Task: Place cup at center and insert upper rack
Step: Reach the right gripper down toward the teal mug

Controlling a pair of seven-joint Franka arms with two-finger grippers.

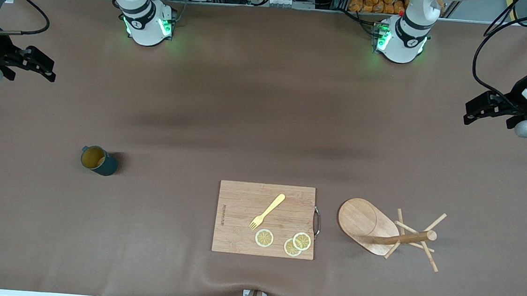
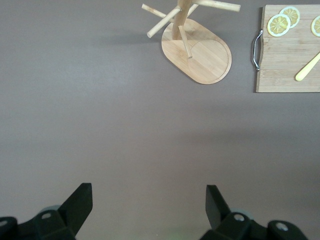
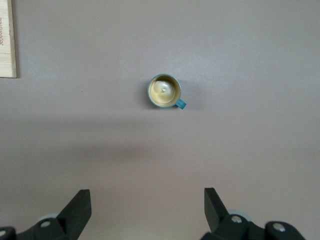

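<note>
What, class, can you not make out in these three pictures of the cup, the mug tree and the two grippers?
- Cup: its outside wall toward the table in the right wrist view, hidden by looking straight down.
- Upper rack: post top and upper pegs cut off by the left wrist view's edge.
- Cutting board: mostly cut off by the right wrist view's edge.
- Right gripper: partly cut off by the front view's edge.

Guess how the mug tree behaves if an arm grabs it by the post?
The mug tree looks like rigid wood, so probably stiff. Its oval base is broad, so likely stable standing, though top-heavy if lifted by the post. The thin pegs may snag or snap against a pincer.
</note>
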